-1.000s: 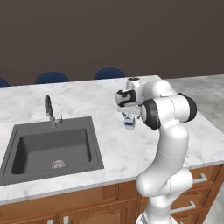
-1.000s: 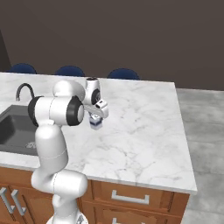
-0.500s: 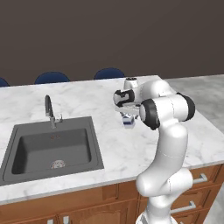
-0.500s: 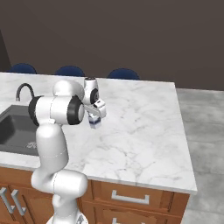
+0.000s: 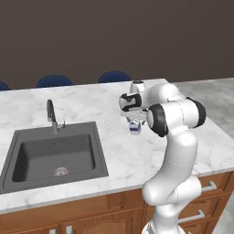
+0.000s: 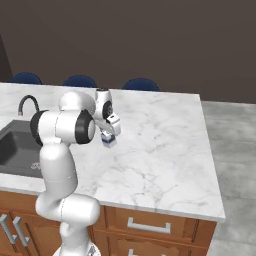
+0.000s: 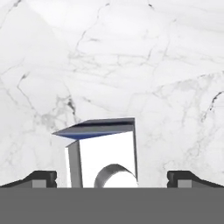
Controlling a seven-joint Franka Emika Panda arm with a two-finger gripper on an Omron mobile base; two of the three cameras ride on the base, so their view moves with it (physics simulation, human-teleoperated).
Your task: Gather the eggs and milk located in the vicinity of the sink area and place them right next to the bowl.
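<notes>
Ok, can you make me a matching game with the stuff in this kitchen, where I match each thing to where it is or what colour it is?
Things:
1. small white carton with a blue label
2. dark grey sink basin
3. end effector
4. rounded chair backs

Descriptions:
A. blue, behind the far edge of the counter
B. open, fingertips either side of the carton
C. standing on the white marble counter
D. set into the counter, under the curved faucet

Pairs: 1-C, 2-D, 3-B, 4-A
</notes>
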